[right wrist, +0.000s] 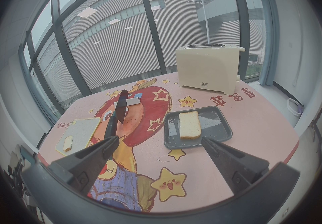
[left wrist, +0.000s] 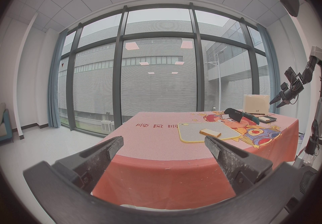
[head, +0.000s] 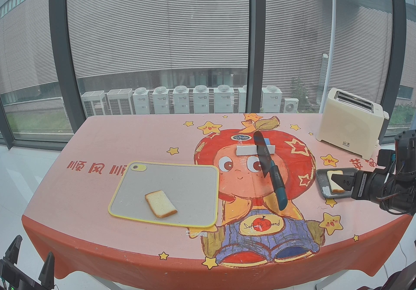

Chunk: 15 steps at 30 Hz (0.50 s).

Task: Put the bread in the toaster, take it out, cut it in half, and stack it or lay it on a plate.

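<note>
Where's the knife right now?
In the head view the knife lies right of centre, between the cutting board and the tray, blade resting on a white block.

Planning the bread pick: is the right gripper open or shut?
Open: the right gripper has its fingers wide apart, nothing between them.
</note>
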{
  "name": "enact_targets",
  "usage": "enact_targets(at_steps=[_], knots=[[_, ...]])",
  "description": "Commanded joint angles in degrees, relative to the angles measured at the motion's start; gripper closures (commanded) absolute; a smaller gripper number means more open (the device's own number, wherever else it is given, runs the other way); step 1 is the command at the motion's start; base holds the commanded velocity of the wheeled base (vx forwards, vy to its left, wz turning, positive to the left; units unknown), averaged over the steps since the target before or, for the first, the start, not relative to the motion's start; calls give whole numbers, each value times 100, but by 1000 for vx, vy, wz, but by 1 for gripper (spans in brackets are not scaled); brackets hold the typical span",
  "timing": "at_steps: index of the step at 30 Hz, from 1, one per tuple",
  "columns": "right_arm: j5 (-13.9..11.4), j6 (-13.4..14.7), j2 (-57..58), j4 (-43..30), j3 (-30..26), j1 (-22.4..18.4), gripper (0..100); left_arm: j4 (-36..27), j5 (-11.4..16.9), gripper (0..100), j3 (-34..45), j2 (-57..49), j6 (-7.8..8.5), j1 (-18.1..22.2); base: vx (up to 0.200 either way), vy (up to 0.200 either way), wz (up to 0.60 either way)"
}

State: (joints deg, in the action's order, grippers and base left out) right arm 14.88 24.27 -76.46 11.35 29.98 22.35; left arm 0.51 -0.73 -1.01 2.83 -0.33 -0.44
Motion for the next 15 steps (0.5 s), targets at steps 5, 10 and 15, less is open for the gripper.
enact_targets(at_steps=[5,10,15], knots=[[-3,-1,-1,16,-36,15,0,2,-6,0,101,7,-11,0,0,0,0],[-12,-1,17,16,-36,15,0,2,12,0,101,7,-2,0,-40,0,0],[-29,-1,-18,52,-97,51,0,2,3,0,101,7,-2,0,-200,0,0]])
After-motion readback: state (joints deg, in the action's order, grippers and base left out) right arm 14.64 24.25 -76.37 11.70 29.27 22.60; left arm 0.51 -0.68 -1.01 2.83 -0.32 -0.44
